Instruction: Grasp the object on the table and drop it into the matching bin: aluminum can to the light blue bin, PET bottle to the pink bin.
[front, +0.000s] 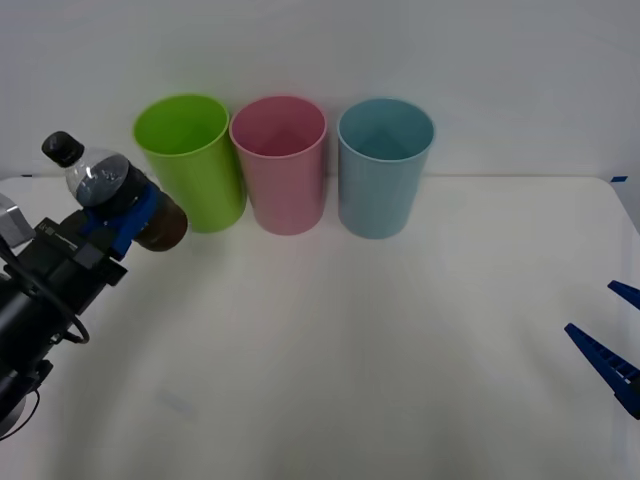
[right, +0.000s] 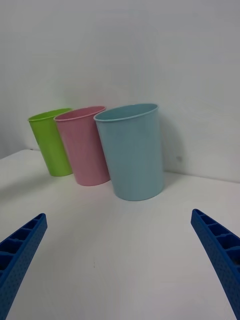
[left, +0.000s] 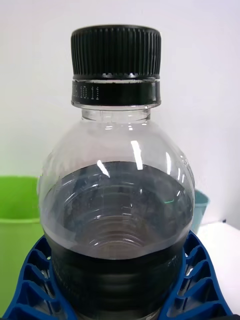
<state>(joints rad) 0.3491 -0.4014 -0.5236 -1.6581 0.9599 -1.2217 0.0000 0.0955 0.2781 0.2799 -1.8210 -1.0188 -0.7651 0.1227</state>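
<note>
- At the far left of the front view, the left gripper (front: 122, 212) is raised above the table (front: 330, 350), its blue ribbed fingers clamped on the PET bottle (front: 112, 190).
- The bottle is off the tabletop and tilted, with its black cap (front: 62, 148) pointing up and to the left and its dark label (front: 160, 225) at the lower end, close to the side of the lime green bin (front: 190, 160).
- In the left wrist view the blue fingers (left: 202, 280) curve round both sides of the bottle's dark lower body, and the clear shoulder (left: 117, 150) and ribbed black cap rise above them.
- Next along, three bins stand upright in a row at the back of the table: lime green, then the pink bin (front: 280, 165), then the light blue bin (front: 384, 165), each just beside the next.
- At the far right edge, the right gripper (front: 612, 340) is held well above the table, well apart from the bins.
- In the right wrist view its two blue fingers (right: 220, 255) are spread wide with nothing between them, facing the light blue bin.
</note>
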